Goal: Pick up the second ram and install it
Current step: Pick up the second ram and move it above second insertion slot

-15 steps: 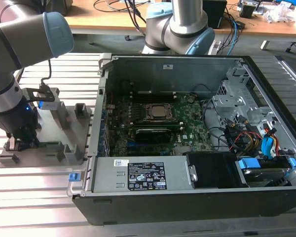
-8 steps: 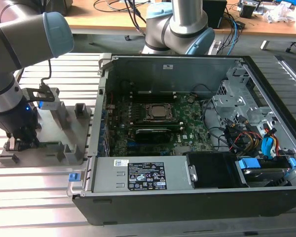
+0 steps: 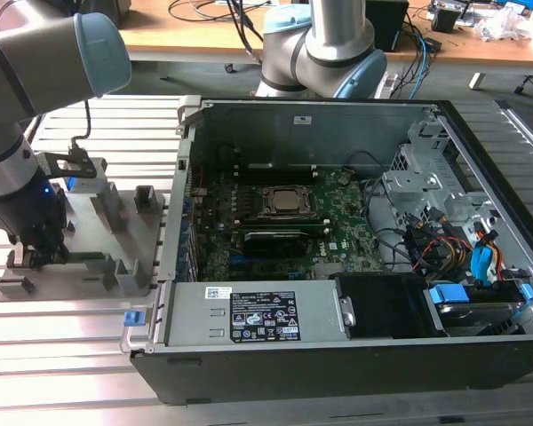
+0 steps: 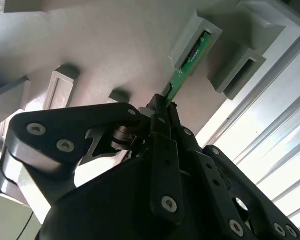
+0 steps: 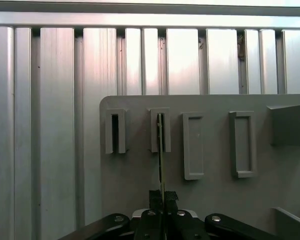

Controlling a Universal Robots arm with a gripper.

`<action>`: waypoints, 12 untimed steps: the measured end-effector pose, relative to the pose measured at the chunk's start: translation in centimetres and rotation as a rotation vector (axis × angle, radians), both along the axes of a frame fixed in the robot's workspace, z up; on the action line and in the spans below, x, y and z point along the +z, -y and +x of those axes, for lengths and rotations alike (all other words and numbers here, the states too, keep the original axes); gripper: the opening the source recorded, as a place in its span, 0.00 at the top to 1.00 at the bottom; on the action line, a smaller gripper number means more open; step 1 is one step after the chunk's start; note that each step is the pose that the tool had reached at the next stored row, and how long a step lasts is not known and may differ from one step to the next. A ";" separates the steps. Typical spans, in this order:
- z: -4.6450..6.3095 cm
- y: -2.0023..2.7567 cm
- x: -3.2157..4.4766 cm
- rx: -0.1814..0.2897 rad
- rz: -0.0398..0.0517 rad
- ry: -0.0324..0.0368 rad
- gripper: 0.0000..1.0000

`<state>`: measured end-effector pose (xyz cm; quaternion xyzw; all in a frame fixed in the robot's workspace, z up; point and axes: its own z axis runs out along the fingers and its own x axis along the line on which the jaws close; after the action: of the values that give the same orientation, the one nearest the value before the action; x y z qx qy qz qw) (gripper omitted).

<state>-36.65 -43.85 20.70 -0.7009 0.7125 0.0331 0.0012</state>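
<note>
Gripper: black linkage gripper (image 4: 162,107), fingers pinching the near end of the second ram (image 4: 187,65), a thin green circuit-board stick.
Slotted block: grey plastic block (image 4: 202,22) holds its far end; best drawn straight out, no twist.
First wrist view: stick edge-on, squarely in line.
Exterior view: open black computer case (image 3: 355,364) stands well apart.

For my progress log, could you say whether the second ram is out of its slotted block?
No, the second ram has its far end inside the slotted block, gripper shut on it.
</note>
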 end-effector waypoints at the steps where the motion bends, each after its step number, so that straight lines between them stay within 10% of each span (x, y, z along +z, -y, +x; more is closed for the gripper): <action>1: 0.0 0.00 0.09 0.000 0.0000 0.0000 0.86; 12: 0.0 0.00 1.88 0.000 0.0001 0.0001 0.86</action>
<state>-36.64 -43.84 22.58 -0.7009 0.7125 0.0331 0.0012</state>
